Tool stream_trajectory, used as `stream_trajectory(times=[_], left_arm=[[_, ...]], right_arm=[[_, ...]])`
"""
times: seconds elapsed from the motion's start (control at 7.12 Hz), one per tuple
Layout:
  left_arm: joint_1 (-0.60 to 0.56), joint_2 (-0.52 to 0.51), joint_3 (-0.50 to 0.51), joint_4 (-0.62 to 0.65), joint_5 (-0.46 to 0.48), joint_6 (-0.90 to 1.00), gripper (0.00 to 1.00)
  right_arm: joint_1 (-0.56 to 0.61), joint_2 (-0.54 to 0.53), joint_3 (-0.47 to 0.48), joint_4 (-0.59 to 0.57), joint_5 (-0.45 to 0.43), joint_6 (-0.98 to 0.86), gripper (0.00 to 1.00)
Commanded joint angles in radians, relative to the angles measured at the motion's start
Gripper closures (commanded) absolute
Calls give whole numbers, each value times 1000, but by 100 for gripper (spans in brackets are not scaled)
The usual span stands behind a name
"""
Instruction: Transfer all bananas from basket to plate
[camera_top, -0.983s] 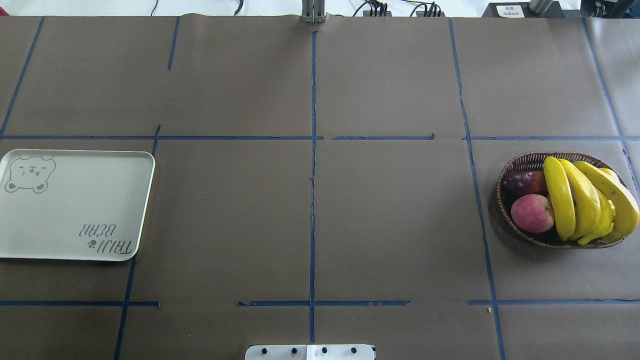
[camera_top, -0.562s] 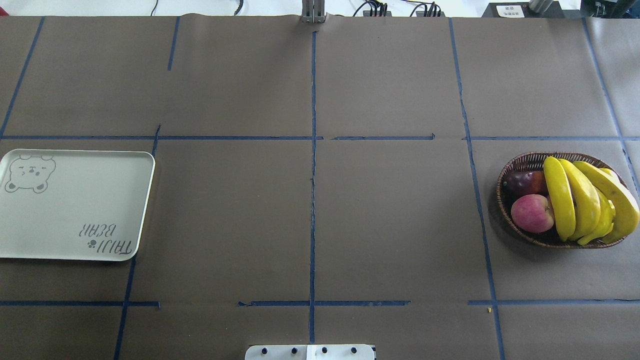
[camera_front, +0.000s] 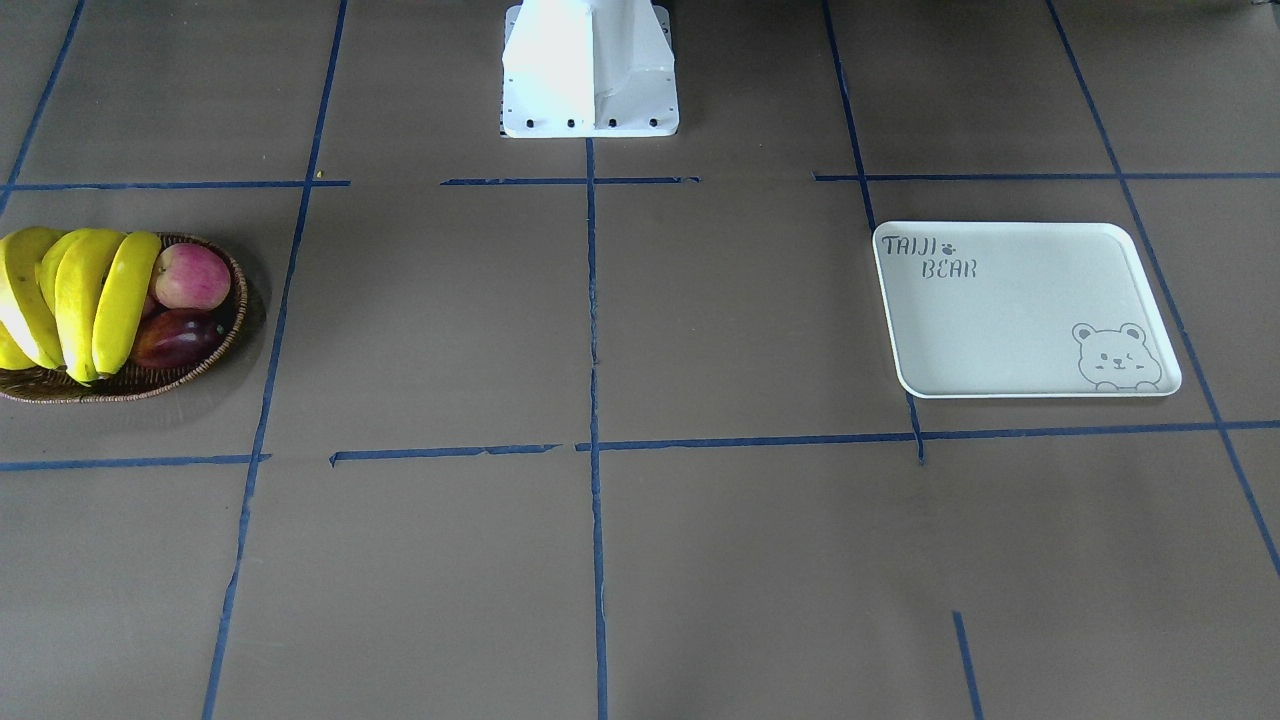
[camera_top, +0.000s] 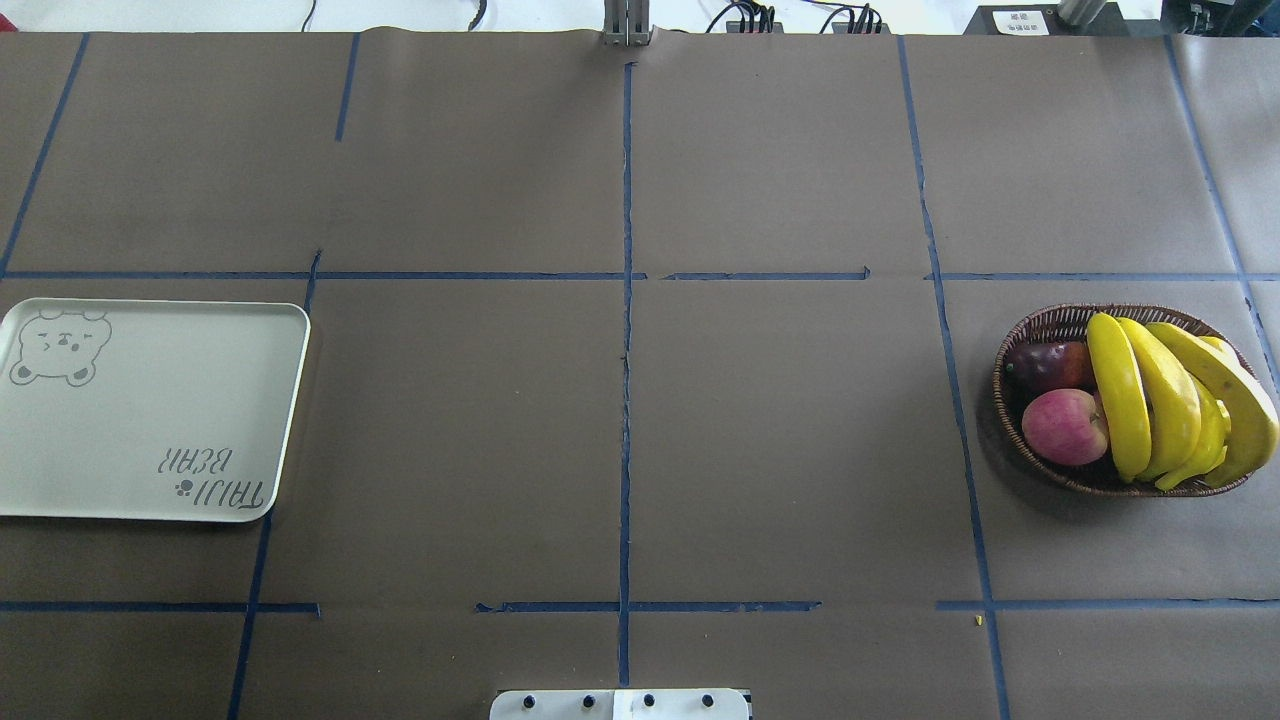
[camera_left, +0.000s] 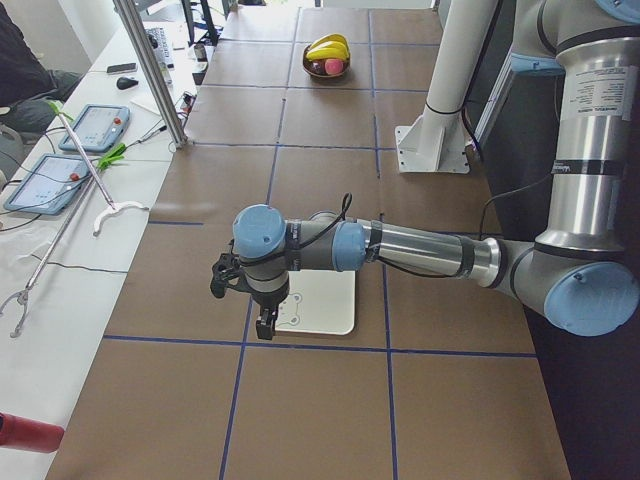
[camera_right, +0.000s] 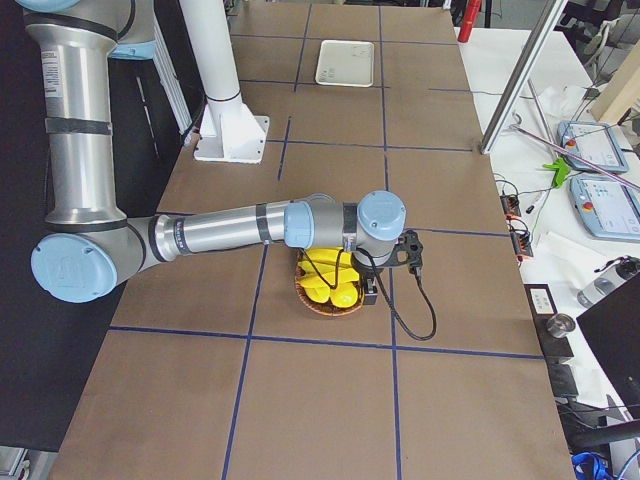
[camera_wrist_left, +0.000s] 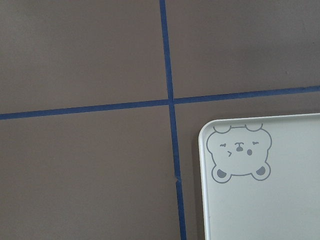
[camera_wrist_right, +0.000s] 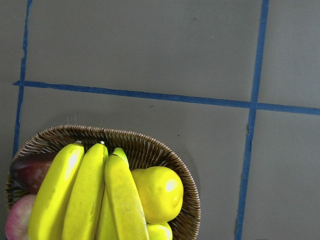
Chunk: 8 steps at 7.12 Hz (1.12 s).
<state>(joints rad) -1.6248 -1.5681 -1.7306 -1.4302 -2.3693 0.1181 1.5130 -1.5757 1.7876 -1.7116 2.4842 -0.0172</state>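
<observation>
Long yellow bananas lie side by side in the right half of the brown wicker basket, at the table's right end. They also show in the front view as bananas and in the right wrist view as bananas. The white plate with the bear drawing lies bare at the left end. My left gripper hangs over the plate's outer edge, and my right gripper hovers above the basket. Both show only in the side views, so I cannot tell if they are open or shut.
A pink apple and a dark purple fruit fill the basket's left part, and a plump yellow fruit lies beside the bananas. The white robot base stands mid-table. Tablets and a metal post stand along the operators' side.
</observation>
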Motion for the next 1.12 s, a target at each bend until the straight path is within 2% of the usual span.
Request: stream_trajectory(times=[0.0, 0.14, 0.28, 0.42, 0.98], left_arm=[[-1, 6, -3, -3, -25, -27, 0], [-1, 6, -3, -19, -65, -62, 0], [-1, 10, 0, -33, -65, -64, 0], [0, 11, -1, -35, -65, -63, 0], [0, 13, -1, -53, -65, -77, 0]], right_arm=[[-80, -99, 70, 173, -4, 185, 1], [-101, -184, 70, 396, -11, 304, 1], [-162, -217, 66, 578, -45, 482, 1], [-215, -249, 53, 654, -54, 523, 1], [-273, -247, -16, 662, -44, 543, 1]])
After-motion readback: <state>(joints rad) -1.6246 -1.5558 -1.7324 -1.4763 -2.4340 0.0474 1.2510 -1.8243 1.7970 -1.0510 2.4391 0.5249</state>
